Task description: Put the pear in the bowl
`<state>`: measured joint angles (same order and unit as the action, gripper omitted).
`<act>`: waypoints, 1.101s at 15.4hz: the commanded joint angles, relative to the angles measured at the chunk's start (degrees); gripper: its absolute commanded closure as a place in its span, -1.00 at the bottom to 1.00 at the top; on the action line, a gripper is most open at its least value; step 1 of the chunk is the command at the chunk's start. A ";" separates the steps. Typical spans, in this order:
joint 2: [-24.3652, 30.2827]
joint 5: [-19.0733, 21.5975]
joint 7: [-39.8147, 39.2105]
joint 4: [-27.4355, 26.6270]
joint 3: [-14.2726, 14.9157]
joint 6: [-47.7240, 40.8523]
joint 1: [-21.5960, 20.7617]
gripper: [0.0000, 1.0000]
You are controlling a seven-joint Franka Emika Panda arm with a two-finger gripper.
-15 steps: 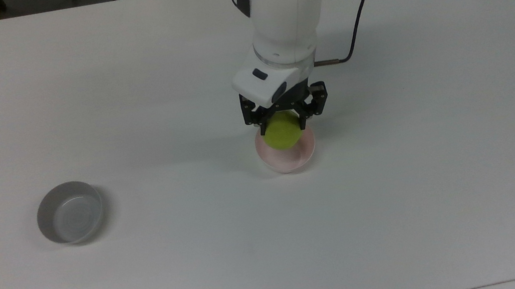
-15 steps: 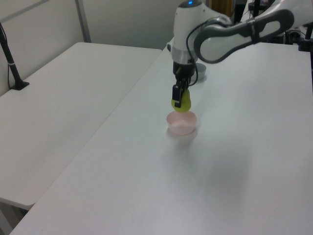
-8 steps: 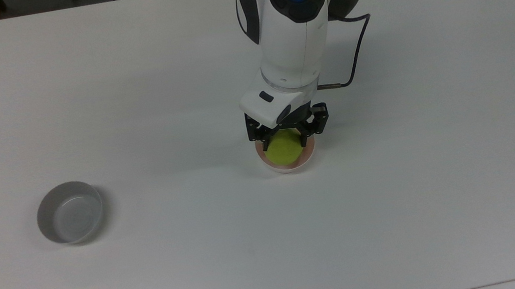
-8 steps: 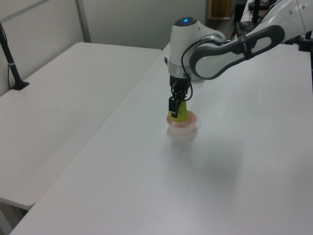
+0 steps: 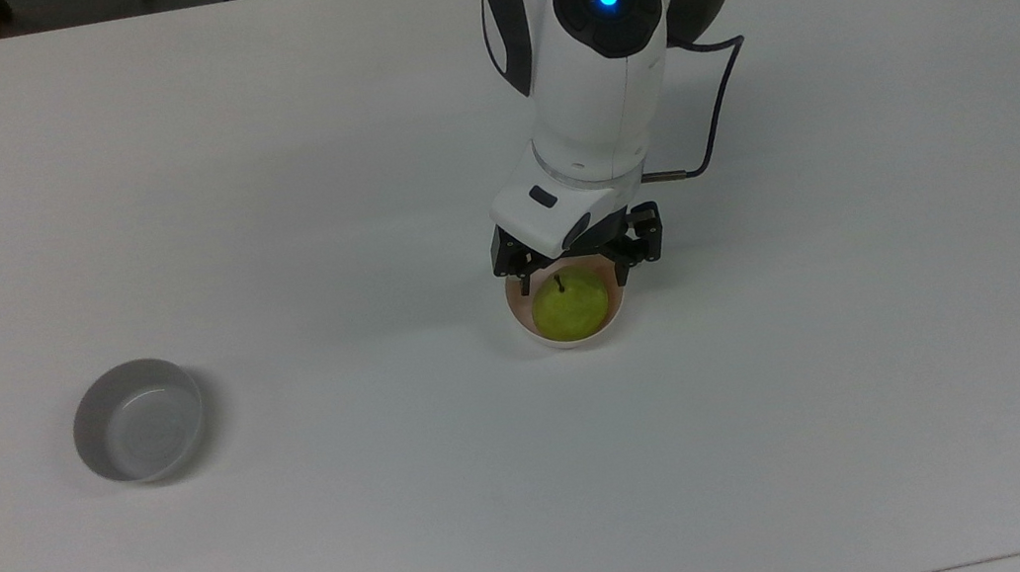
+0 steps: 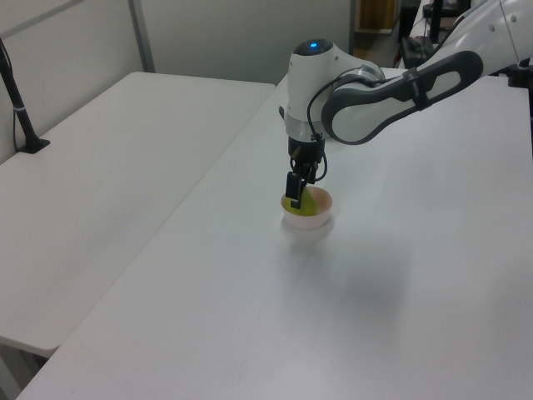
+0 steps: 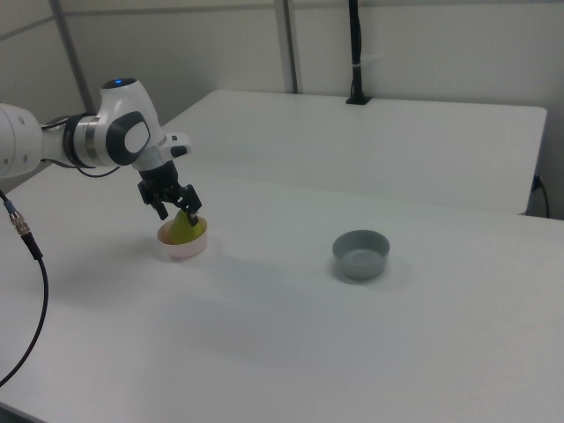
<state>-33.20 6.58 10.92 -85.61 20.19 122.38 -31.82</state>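
The end effector (image 5: 579,268) is hovering with fingers spread wide just above the pear (image 5: 571,307), which is sitting inside the pink bowl (image 5: 568,340). The release step is finishing; next, a straight upward retreat. Open tabletop (image 5: 787,407) is surrounding the pink bowl; the grey bowl (image 5: 138,420) is lying well apart.

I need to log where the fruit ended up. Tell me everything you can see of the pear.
The pear is small, yellow-green and glossy, with a thin dark stem pointing up. It sits upright inside the pale pink bowl, filling most of it, its top above the rim. The gripper hangs just above it, fingers spread to either side of the pear's top; whether they touch it I cannot tell.
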 commanded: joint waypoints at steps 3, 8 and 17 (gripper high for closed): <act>4.44 0.89 0.60 0.18 1.17 -1.44 0.00 -1.00; 12.26 -2.53 -1.59 -0.17 0.82 -11.97 3.94 -1.00; 26.86 -7.01 -11.35 -6.22 -6.64 -27.28 20.89 -1.00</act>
<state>-11.90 3.38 0.56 -85.66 18.27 95.94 -16.37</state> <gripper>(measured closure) 0.000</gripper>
